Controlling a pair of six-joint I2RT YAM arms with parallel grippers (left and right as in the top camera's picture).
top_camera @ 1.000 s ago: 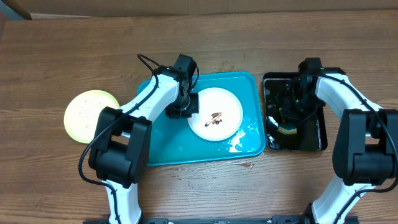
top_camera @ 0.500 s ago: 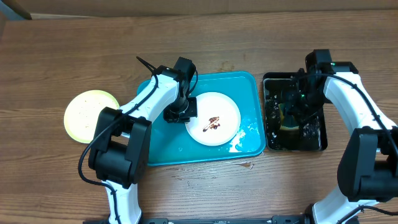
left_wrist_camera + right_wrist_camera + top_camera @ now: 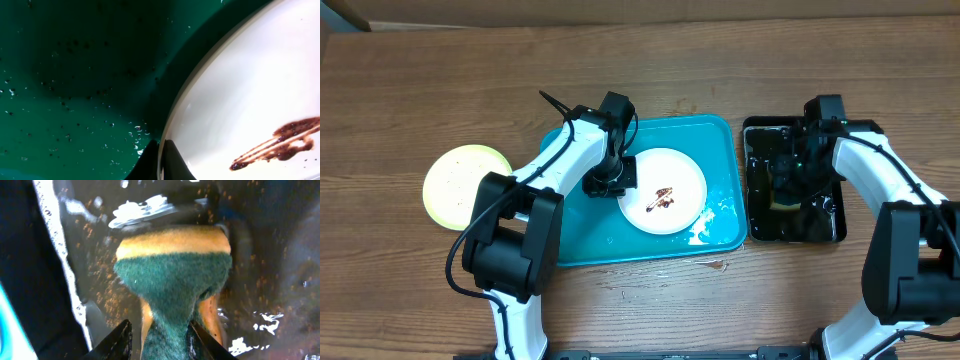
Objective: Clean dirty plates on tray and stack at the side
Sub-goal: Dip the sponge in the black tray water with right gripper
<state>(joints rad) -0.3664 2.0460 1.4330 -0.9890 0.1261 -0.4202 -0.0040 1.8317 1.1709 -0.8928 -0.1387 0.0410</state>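
A white plate (image 3: 670, 200) with a brown sauce smear (image 3: 665, 192) lies in the turquoise tray (image 3: 710, 135). My left gripper (image 3: 610, 181) is shut on the plate's left rim. In the left wrist view its fingertips (image 3: 162, 165) pinch the rim of the plate (image 3: 250, 90). A pale yellow-green plate (image 3: 465, 185) sits on the table left of the tray. A second white plate is not in view. My right gripper (image 3: 786, 188) is over the black tray (image 3: 760, 125), closing on a green and yellow sponge (image 3: 172, 275) between its fingers (image 3: 162, 342).
The black tray holds dark soapy water (image 3: 260, 325). Foam and water drops lie in the turquoise tray's near right corner (image 3: 705, 228). Bare wooden table (image 3: 440, 90) surrounds both trays.
The left gripper pulled the white plate slightly toward the near left, then held still. The right arm shifted over the black tray with the sponge and came back a little.
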